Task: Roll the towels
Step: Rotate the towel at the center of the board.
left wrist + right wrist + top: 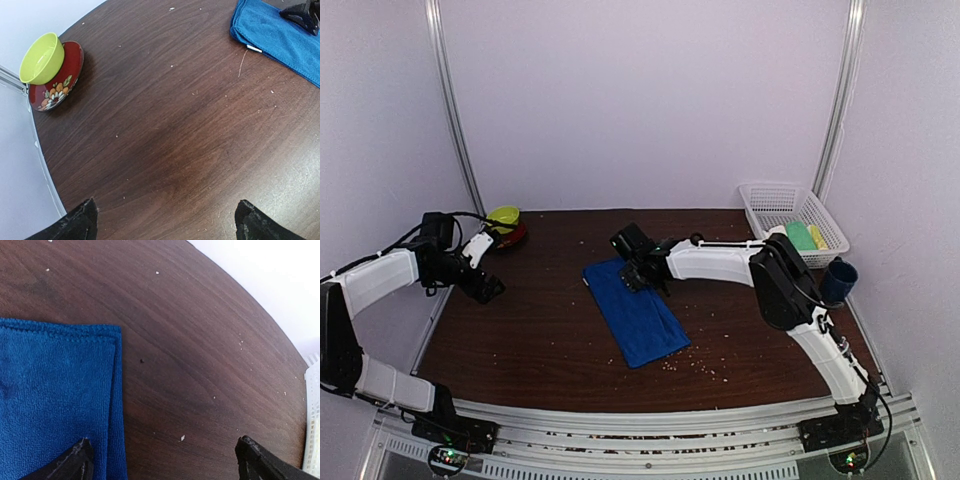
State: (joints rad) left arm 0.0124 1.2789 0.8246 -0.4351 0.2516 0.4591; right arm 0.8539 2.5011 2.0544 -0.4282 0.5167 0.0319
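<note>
A royal blue towel (635, 312) lies flat and folded on the brown table, running diagonally from centre toward the front. My right gripper (638, 275) hovers open over its far end. In the right wrist view one fingertip (75, 462) is above the towel (50, 400) and the other above bare wood, with nothing between them (162, 452). My left gripper (490, 290) stands open at the table's left side, well apart from the towel (280, 37). It is over bare wood (167, 212), with nothing in it.
A yellow-green bowl (42, 57) rests in a red flowered bowl (62, 85) at the back left. A white mesh basket (760, 200) holding green and yellow items stands back right, with a dark blue cup (838, 280) in front of it. Crumbs dot the wood.
</note>
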